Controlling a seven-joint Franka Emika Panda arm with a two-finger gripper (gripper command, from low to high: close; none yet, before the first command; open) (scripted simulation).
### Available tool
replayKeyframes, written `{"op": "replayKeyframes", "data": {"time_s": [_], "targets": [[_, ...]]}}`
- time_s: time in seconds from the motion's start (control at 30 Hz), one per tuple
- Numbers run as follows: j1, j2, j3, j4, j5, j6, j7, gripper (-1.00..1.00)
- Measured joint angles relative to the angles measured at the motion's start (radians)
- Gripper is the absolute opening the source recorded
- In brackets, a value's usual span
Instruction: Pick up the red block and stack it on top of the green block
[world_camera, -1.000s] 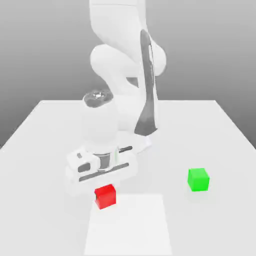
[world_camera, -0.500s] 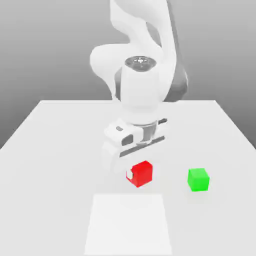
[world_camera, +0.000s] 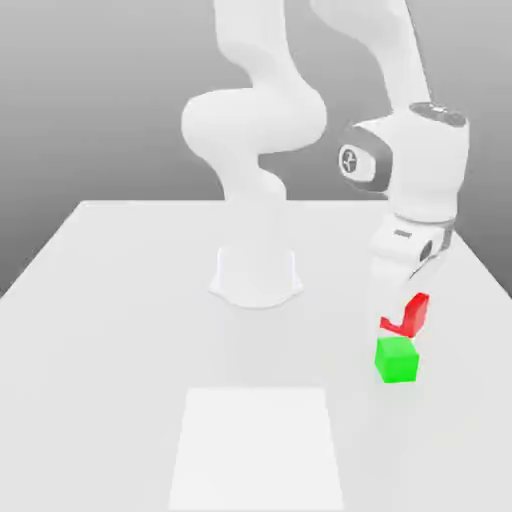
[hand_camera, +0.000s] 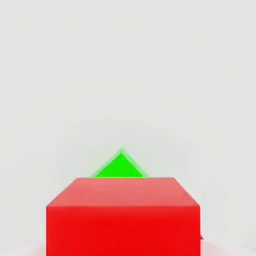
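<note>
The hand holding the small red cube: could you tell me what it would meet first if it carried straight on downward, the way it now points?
Most likely the small green cube: the hand, shut on the small red cube, hangs just above it, though exact alignment in depth is uncertain.

**No readable text in the scene**

No words, numbers, brand names or labels can be read anywhere. The red block (world_camera: 410, 314), held at the claw (world_camera: 398, 318), has plain faces with no print. The green block (world_camera: 396, 360), just below the claw, is equally bare. On the arm's wrist joint (world_camera: 349, 160), above the claw, sits a small round emblem, but no letters or figures can be made out in it. The white table (world_camera: 120, 300) carries no writing or signs.
</note>
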Motion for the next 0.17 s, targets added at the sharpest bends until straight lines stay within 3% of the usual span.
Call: {"op": "replayKeyframes", "data": {"time_s": [0.07, 0.1, 0.17], "targets": [[-0.007, 0.062, -0.010, 0.000, -0.062, 0.059, 0.042, -1.00], [-0.011, 0.081, -0.013, 0.000, -0.081, 0.077, 0.056, 1.00], [-0.018, 0.081, -0.013, 0.000, -0.081, 0.077, 0.056, 1.00]]}}
